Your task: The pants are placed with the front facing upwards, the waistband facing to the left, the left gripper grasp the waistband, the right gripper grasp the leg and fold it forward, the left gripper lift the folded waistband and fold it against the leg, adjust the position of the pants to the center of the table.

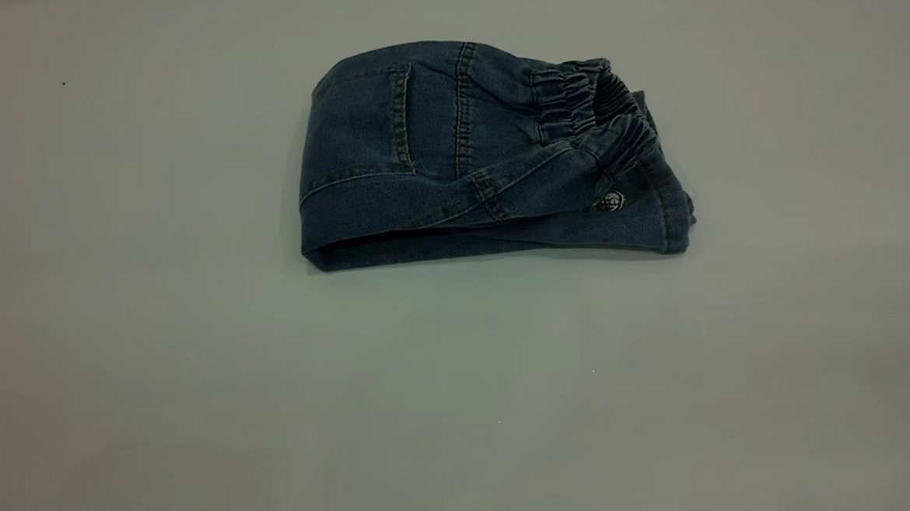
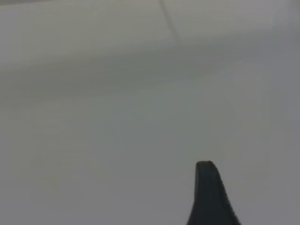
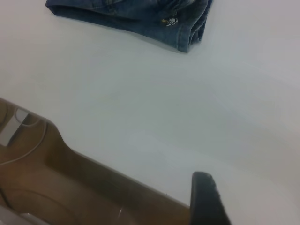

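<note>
The pants (image 1: 491,156) lie folded into a compact blue denim bundle on the table (image 1: 184,366), a little behind its middle. Their back pocket faces up and the gathered waistband (image 1: 599,107) sits on top at the right end. The leg is folded underneath and shows along the bundle's front edge. Neither arm appears in the exterior view. In the left wrist view, a black part of my left gripper (image 2: 208,192) hangs over bare tabletop. Near the table's edge is my right gripper (image 3: 205,199), well away from the pants (image 3: 140,16). Neither gripper touches the denim.
A small emblem shows on the bundle's right side. In the right wrist view the table edge (image 3: 93,157) runs diagonally. Beyond it lie brown floor and a pale cable (image 3: 26,140).
</note>
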